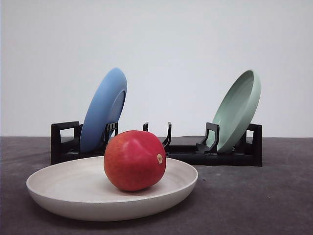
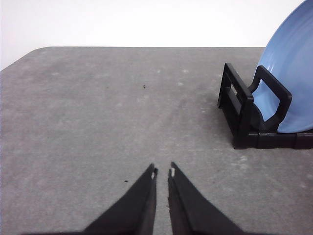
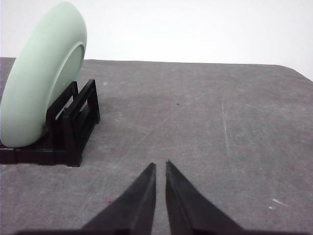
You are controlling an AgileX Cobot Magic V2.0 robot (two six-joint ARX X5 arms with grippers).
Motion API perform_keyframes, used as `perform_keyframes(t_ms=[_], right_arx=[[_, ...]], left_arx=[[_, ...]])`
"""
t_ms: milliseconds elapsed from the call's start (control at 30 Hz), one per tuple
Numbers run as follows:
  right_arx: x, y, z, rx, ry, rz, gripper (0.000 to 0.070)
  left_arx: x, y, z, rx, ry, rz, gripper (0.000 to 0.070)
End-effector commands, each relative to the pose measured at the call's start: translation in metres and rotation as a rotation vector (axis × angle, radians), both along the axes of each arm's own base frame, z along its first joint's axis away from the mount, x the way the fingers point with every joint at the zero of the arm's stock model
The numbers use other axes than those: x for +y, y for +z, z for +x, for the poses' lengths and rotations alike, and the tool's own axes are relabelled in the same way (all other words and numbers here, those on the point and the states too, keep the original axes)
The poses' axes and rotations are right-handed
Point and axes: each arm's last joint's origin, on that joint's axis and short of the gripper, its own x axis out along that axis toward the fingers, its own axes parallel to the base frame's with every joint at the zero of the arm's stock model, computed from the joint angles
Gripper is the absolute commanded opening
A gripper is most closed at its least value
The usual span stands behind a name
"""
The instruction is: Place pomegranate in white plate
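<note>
Resting: pomegranate [image 1: 134,160] in white plate [image 1: 58,188]; no legible writing.

No text, label, brand, number or sign can be read anywhere in these views; every surface that shows is plain and unmarked.

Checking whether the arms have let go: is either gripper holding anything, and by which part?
Nothing is held. The left gripper and right gripper have jaws nearly closed on nothing; the pomegranate sits in the white plate.
</note>
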Motion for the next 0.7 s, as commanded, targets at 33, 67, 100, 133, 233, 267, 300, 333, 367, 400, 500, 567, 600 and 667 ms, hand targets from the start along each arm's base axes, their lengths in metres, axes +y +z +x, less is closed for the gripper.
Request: perform_keyframes(t_ms=[33, 67, 100, 133, 233, 267, 300, 333, 367, 400, 500, 567, 600, 667], right_arx=[[-0.0001, -0.0002, 0.0003, -0.008, -0.002, 0.012, 0.0033], [-0.0001, -0.0002, 0.0003, -0.008, -0.002, 0.012, 0.0033], [-0.0001, -0.0002, 0.0003, -0.008, -0.002, 0.012, 0.0033], [-0.0001, -0.0002, 0.0003, -0.008, -0.002, 0.012, 0.0033], [-0.0001, -0.0002, 0.0003, -0.008, -0.002, 0.011, 0.0033], [-0.0001, -0.0002, 0.0003, -0.008, -0.002, 0.012, 0.0033], [-0.0001, -0.0002, 0.0003, -0.008, -0.002, 0.011, 0.0033], [-0.0001, -0.0002, 0.0003, -0.008, -0.002, 0.011, 0.0033], [-0.0001, -0.0002, 0.0003, -0.008, -0.002, 0.011, 0.0033], [-0.0001, -0.0002, 0.0003, -0.008, -0.002, 0.011, 0.0033], [-0.0001, -0.0002, 0.0003, -0.008, -0.002, 0.011, 0.0033], [-0.0001, -0.0002, 0.0003, -0.008, -0.002, 0.012, 0.0033], [-0.0001, -0.0002, 0.0003, -0.008, -0.002, 0.011, 0.0033], [-0.0001, -0.0002, 0.0003, -0.008, -0.002, 0.011, 0.0033]], left_arx=[[0.0000, -0.0036, 0.0005, 0.009, -0.003, 0.000, 0.0026], [0.0000, -0.0036, 0.0005, 0.009, -0.003, 0.000, 0.0026], [0.0000, -0.0036, 0.0005, 0.009, -0.003, 0.000, 0.0026], [0.0000, -0.0036, 0.0005, 0.010, -0.003, 0.000, 0.0026], [0.0000, -0.0036, 0.0005, 0.009, -0.003, 0.000, 0.0026], [0.0000, -0.0036, 0.0005, 0.009, -0.003, 0.000, 0.0026], [0.0000, -0.0036, 0.0005, 0.009, -0.003, 0.000, 0.0026], [0.0000, -0.0036, 0.0005, 0.009, -0.003, 0.000, 0.0026], [0.0000, -0.0036, 0.0005, 0.009, -0.003, 0.000, 0.0026], [0.0000, -0.0036, 0.0005, 0.009, -0.003, 0.000, 0.0026], [0.0000, -0.0036, 0.0005, 0.010, -0.003, 0.000, 0.0026], [0.0000, -0.0036, 0.0005, 0.009, -0.003, 0.000, 0.0026], [0.0000, -0.0036, 0.0005, 0.009, -0.003, 0.000, 0.0026], [0.0000, -0.0036, 0.0005, 0.010, -0.003, 0.000, 0.0026]])
